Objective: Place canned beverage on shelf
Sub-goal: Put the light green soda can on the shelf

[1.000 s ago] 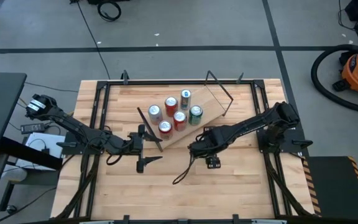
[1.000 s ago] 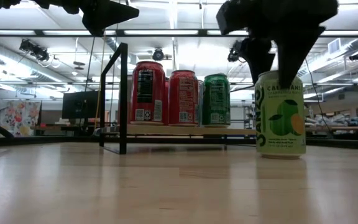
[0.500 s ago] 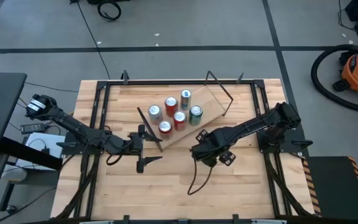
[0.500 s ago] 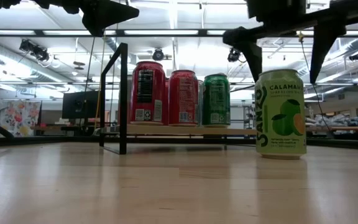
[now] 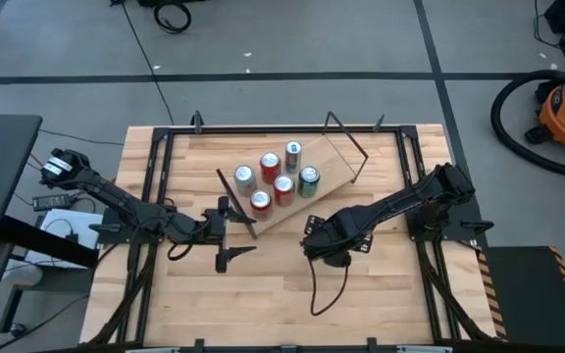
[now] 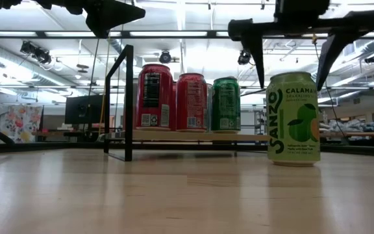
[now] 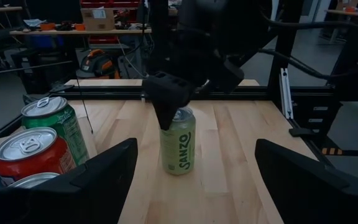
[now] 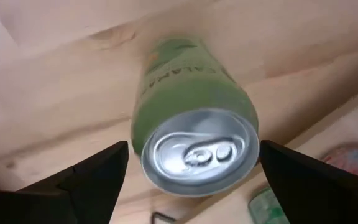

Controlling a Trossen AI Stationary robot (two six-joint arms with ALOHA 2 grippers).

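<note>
On the butcher-block worktop [image 5: 361, 294], the lime can [image 6: 293, 118] stood just beside the shelf [image 5: 327, 169], not yet on it; the right gripper [image 6: 291, 58] straddled its top, jaws wide, seemingly to grasp it. The left gripper [image 5: 226, 230], jaws parted and empty, waited near the shelf's end.

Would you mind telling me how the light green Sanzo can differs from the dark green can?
The Sanzo can stands on the bare tabletop; the dark green can stands on the shelf among other cans. The Sanzo can sits between the open right gripper fingers; no gripper is at the dark green can. Both are upright.
</note>
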